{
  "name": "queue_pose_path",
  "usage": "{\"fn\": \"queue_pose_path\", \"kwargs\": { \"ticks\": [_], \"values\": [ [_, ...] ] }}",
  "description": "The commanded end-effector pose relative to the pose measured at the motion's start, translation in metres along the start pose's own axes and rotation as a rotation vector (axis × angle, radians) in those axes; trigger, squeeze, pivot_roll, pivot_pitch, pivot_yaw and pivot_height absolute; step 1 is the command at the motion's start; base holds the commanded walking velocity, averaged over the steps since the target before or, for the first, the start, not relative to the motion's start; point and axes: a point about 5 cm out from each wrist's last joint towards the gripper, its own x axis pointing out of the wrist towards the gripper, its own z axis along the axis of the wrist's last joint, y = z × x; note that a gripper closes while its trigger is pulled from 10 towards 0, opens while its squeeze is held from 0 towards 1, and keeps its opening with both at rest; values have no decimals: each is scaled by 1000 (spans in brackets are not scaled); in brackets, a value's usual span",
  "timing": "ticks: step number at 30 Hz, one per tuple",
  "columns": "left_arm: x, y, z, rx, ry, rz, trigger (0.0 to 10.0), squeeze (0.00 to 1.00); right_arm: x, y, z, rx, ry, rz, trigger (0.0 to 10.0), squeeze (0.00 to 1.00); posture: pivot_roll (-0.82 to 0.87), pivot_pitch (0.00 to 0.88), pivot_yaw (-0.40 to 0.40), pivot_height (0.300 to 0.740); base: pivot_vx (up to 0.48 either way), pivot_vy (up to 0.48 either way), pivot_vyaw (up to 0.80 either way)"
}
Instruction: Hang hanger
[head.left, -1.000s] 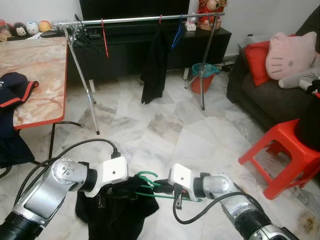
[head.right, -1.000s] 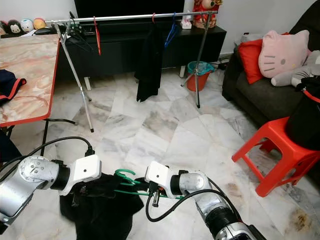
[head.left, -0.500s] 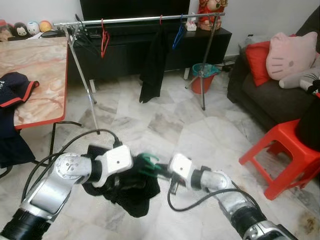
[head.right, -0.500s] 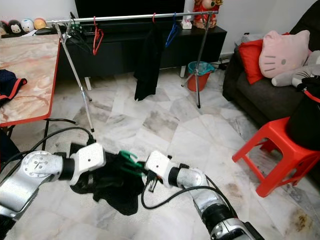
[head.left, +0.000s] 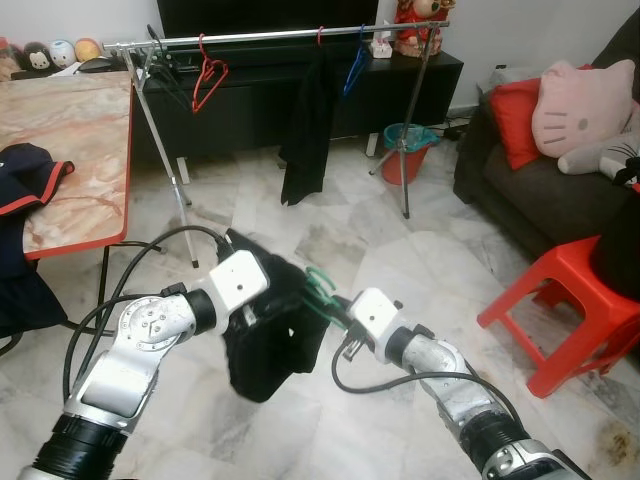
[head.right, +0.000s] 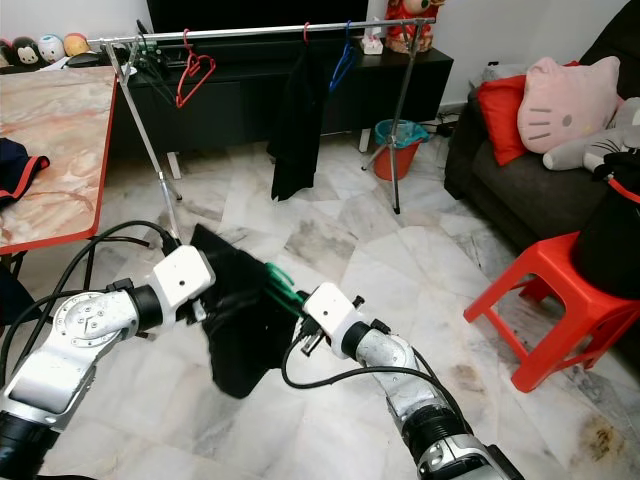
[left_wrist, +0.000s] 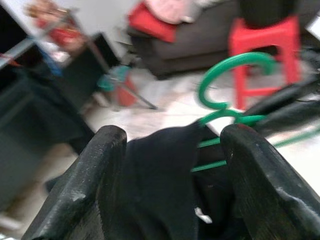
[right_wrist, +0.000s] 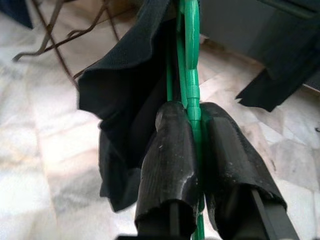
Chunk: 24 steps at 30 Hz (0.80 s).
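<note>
A green hanger (head.left: 318, 290) carries a black garment (head.left: 265, 345) that hangs free above the marble floor. My right gripper (right_wrist: 192, 120) is shut on the hanger's green stem, just right of the cloth. My left gripper (left_wrist: 175, 135) is up against the garment from the left, its fingers (left_wrist: 95, 170) spread apart with black cloth lying between them and the hanger's hook (left_wrist: 235, 65) just past them. The clothes rail (head.left: 280, 38) runs across the back of the room, well beyond both arms. It holds a red hanger (head.left: 207, 85), a black garment (head.left: 305, 130) and a blue hanger (head.left: 352, 65).
A marble-topped table (head.left: 80, 140) with clothes on it stands at the left. On the right are a red stool (head.left: 570, 290) and a dark sofa (head.left: 530, 195) with cushions. The rail's tripod legs (head.left: 170, 180) and a red bin with a teal liner (head.left: 405, 150) stand ahead.
Both arms have lifted the hanger and garment up and forward. The garment still hangs free. The red hanger on the rail has swung round.
</note>
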Motion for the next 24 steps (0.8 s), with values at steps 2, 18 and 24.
{"fn": "queue_pose_path", "kwargs": {
  "ticks": [2, 18, 24],
  "values": [
    [-2, -2, -8, -32, 5, 85, 10000, 0, 4, -14, 16, 52, -92, -107, 0, 0, 112, 0, -55, 740, 0, 0, 0],
    [25, -41, -26, -180, 62, 239, 10000, 0, 17, -23, 40, 93, -163, -236, 0, 0, 94, 0, -66, 740, 0, 0, 0],
    [41, -53, -29, -220, 118, 292, 10000, 0, 19, -19, 44, 96, -185, -237, 0, 0, 81, 0, -66, 740, 0, 0, 0]
  ]
}}
